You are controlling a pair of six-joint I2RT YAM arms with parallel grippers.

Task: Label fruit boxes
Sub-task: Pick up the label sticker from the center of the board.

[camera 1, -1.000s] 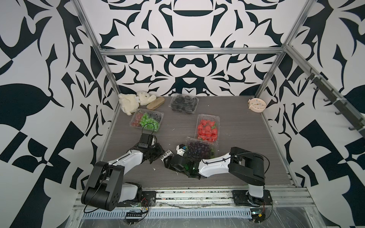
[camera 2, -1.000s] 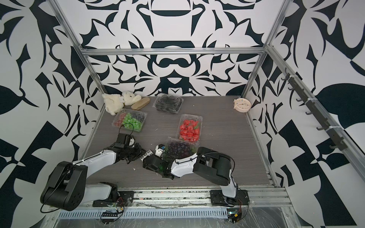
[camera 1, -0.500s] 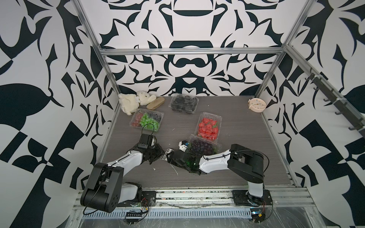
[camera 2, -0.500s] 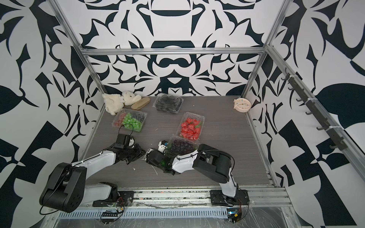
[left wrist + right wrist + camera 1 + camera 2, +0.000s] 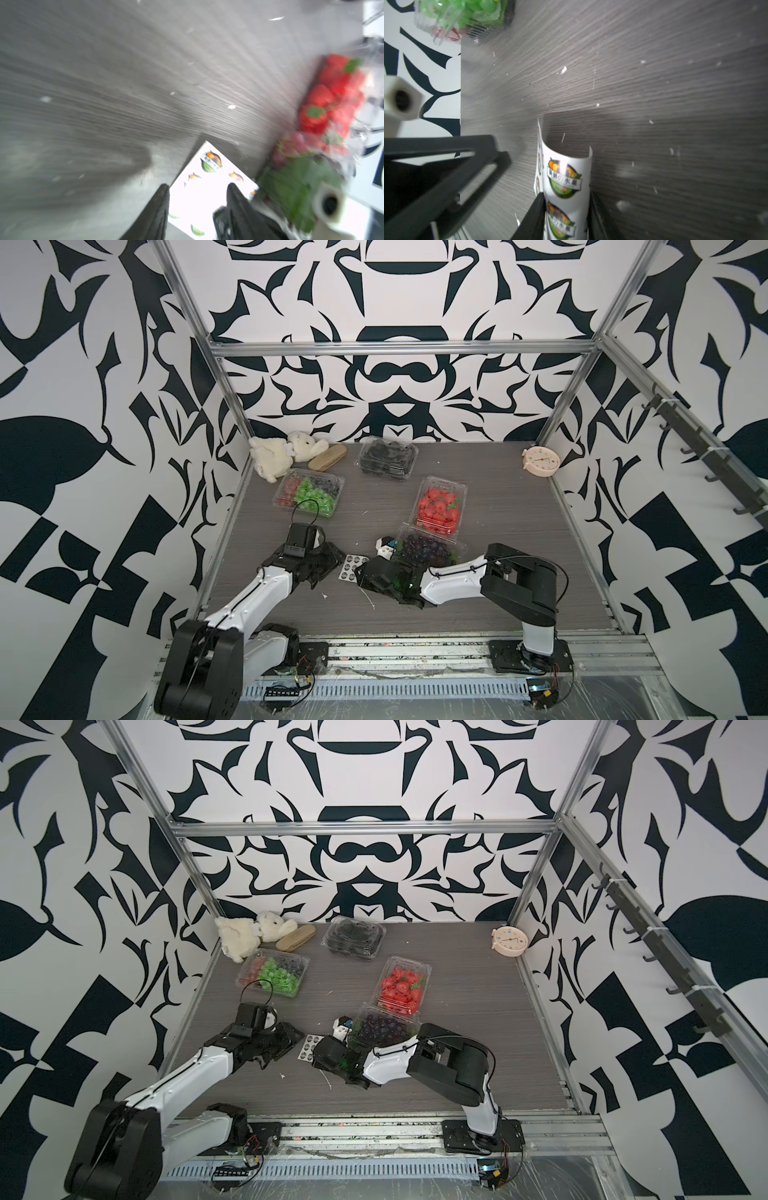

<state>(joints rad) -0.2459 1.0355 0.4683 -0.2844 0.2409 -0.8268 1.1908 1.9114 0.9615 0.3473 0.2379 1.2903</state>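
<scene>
Four clear fruit boxes lie on the grey table in both top views: strawberries [image 5: 438, 506] [image 5: 402, 986], dark grapes [image 5: 428, 549] [image 5: 382, 1029], black berries [image 5: 388, 458] [image 5: 353, 938] and mixed green grapes with berries [image 5: 309, 493] [image 5: 274, 973]. A white sticker sheet [image 5: 352, 568] [image 5: 306, 1046] lies between the two grippers. My right gripper [image 5: 566, 195] [image 5: 360, 572] is shut on the sticker sheet [image 5: 564, 176], which curls up between its fingers. My left gripper [image 5: 198, 187] [image 5: 338, 562] stands open over the sheet's [image 5: 212, 166] other edge.
A white plush toy [image 5: 278, 454] and a tan block [image 5: 328, 457] sit at the back left. A small round clock [image 5: 540, 462] is at the back right. Paper scraps [image 5: 370, 599] lie near the grippers. The strawberry box [image 5: 332, 93] shows blurred in the left wrist view.
My left gripper has opened and let go of the sticker sheet. My right gripper has closed on the sheet's other edge.
</scene>
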